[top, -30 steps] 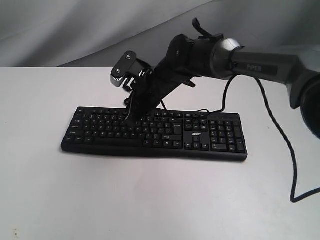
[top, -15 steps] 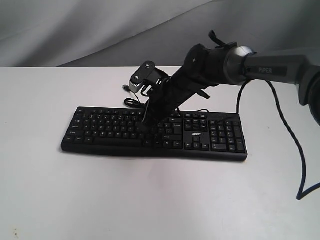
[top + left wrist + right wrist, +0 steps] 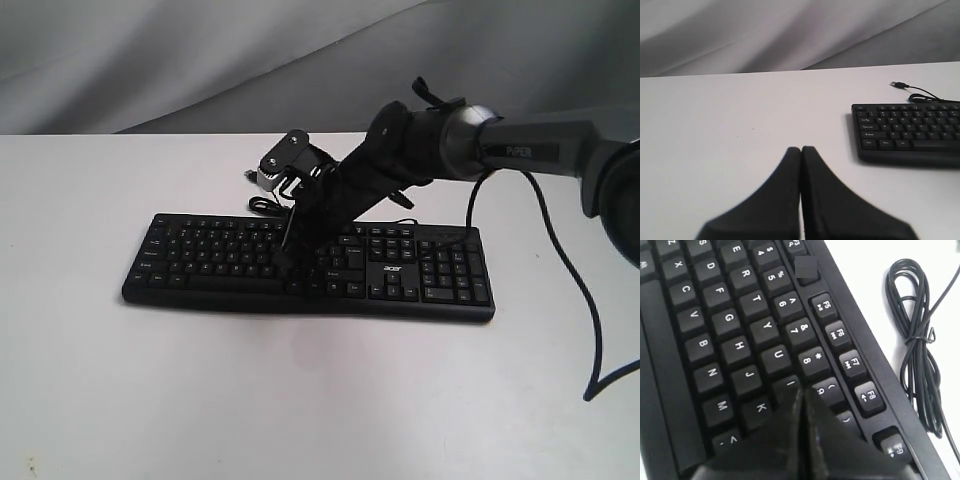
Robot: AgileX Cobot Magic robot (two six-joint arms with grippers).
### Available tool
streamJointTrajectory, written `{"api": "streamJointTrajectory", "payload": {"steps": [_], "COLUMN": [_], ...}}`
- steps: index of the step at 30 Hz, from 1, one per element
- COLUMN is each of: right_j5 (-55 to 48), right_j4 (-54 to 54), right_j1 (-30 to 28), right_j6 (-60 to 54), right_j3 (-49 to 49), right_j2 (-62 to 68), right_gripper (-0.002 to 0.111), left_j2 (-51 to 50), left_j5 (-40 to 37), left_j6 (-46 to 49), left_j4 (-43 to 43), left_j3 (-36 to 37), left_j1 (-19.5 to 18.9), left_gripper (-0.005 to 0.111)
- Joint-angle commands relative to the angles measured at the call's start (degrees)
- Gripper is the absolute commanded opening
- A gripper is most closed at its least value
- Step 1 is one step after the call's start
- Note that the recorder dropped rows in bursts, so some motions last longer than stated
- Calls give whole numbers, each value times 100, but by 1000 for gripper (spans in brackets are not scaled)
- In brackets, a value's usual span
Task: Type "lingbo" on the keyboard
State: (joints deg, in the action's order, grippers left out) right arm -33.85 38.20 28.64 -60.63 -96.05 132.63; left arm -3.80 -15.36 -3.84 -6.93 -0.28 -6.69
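Observation:
The black acer keyboard (image 3: 420,270) lies across the middle of the white table (image 3: 300,400). My right gripper (image 3: 290,262) is shut and angled down onto the letter keys right of the keyboard's middle. In the right wrist view the right gripper (image 3: 802,390) has its tip low over the keyboard (image 3: 730,320), at the I key (image 3: 790,385), between K and 9; contact cannot be told. My left gripper (image 3: 801,149) is shut on nothing, over bare table left of the keyboard (image 3: 910,130), and is out of the exterior view.
The keyboard's thin black cable (image 3: 920,340) lies coiled behind the function row, its USB plug (image 3: 897,84) loose on the table. A grey cloth backdrop (image 3: 150,60) hangs behind the table. The right arm's own cable (image 3: 580,300) droops at the right.
The right arm swung right along the keyboard and lowered its shut tip onto the keys right of centre.

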Motion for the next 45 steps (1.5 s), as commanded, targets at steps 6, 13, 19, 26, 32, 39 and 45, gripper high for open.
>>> {"api": "streamJointTrajectory", "payload": {"steps": [6, 13, 19, 26, 32, 39, 45], "right_j5": [12, -388, -588, -672, -621, 23, 49], "right_j4": [74, 25, -1148, -1344, -1310, -916, -1247], "right_j1": [-18, -18, -18, -7, -7, -72, -163], "right_j6": [-80, -80, 1095, 1768, 1768, 2666, 4553], "right_j3": [28, 28, 28, 28, 28, 28, 27], "right_j2": [70, -454, -2043, -2639, -2627, -2658, -2811], "right_gripper": [0, 0, 0, 0, 0, 0, 0], "left_j2": [-37, -37, -37, -37, -37, -37, -37], "left_j5": [34, 34, 34, 34, 34, 34, 34], "left_j6": [-12, -12, -12, -12, -12, -12, -12], "left_j4": [21, 21, 21, 21, 21, 21, 21], "left_j3": [28, 28, 28, 28, 28, 28, 28], "left_j1": [4, 4, 4, 4, 4, 4, 4], "left_gripper": [1, 1, 1, 1, 1, 1, 1]}}
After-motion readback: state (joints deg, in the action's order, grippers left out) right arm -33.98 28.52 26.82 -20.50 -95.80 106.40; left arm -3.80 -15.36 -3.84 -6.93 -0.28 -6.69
